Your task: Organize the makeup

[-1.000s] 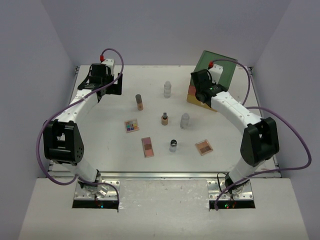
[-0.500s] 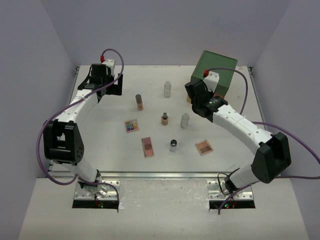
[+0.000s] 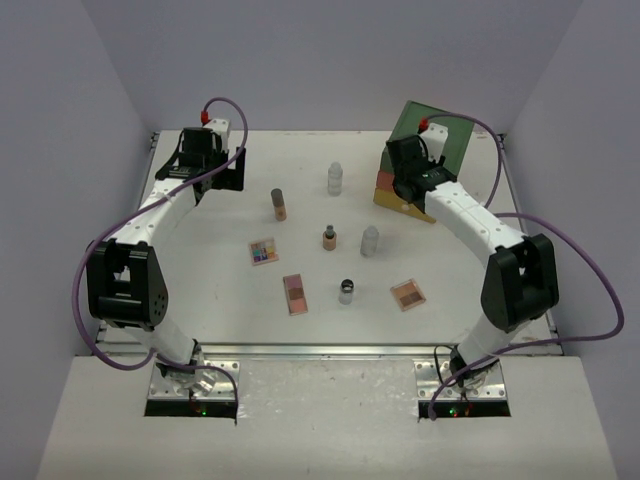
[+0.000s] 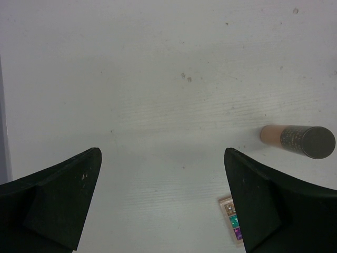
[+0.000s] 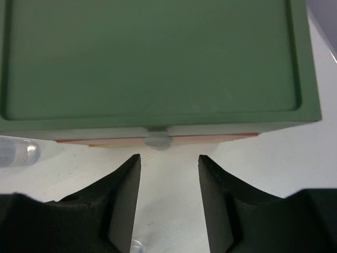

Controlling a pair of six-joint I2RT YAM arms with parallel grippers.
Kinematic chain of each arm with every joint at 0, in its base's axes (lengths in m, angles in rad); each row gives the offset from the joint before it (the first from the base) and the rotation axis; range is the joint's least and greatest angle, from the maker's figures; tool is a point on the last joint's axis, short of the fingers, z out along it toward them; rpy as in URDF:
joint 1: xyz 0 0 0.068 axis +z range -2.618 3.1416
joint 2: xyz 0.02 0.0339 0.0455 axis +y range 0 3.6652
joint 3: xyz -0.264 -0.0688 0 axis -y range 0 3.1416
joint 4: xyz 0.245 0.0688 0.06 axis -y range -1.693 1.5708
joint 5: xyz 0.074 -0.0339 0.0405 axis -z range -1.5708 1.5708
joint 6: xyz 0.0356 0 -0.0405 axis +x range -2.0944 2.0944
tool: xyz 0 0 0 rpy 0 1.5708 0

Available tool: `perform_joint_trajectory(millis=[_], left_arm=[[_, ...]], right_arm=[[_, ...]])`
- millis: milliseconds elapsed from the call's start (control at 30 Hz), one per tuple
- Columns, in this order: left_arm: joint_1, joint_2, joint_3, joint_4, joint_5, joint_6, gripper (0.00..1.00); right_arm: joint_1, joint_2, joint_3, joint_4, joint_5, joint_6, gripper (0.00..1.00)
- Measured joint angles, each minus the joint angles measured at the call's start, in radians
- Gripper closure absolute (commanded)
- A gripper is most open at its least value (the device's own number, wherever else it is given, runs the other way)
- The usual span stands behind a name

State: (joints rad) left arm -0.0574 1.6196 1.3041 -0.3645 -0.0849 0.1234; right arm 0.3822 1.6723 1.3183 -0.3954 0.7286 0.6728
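While no drawer of the drawer box (image 5: 152,58) is seen pulled out, the organising is judged to be barely begun: all of the makeup (image 3: 329,238) is spread loose over the tabletop (image 3: 200,290), and none of it is held. A tall tan tube (image 3: 279,204) and a clear bottle (image 3: 335,178) are stood toward the far side. A short tan tube (image 3: 329,238) and a second clear bottle (image 3: 370,240) are set near the middle. A multicolour palette (image 3: 263,250), a pink-brown palette (image 3: 295,293), a small dark-capped jar (image 3: 346,290) and another pink-brown palette (image 3: 407,293) are laid nearer the arms. The left tool (image 4: 162,158) is held wide apart and empty near the far left corner, with the tall tube and the multicolour palette off to one side of it. The right tool (image 5: 169,158) is parted more narrowly, with nothing between its jaws. It is lined up on the small knob (image 5: 157,139) at the front of the box, just short of it, and no contact can be made out. Opening a drawer is therefore taken to be the step in hand, and every piece is left to be put away.
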Motion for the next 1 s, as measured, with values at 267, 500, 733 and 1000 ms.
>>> perform_joint_trajectory(millis=[267,500,733,1000], left_arm=[[0.0,0.0,0.0,0.001,0.0,0.0,0.0],[0.0,0.0,0.0,0.001,0.0,0.002,0.0],[0.0,0.0,0.0,0.001,0.0,0.003,0.0],[0.0,0.0,-0.001,0.001,-0.001,0.007,0.0]], right_arm=[[0.006,0.063,0.071,0.028,0.005,-0.035,0.58],[0.005,0.081,0.088,0.028,0.033,-0.045,0.62],[-0.007,0.081,0.09,0.027,0.038,-0.049,0.76],[-0.025,0.08,0.09,0.03,0.012,-0.045,1.0]])
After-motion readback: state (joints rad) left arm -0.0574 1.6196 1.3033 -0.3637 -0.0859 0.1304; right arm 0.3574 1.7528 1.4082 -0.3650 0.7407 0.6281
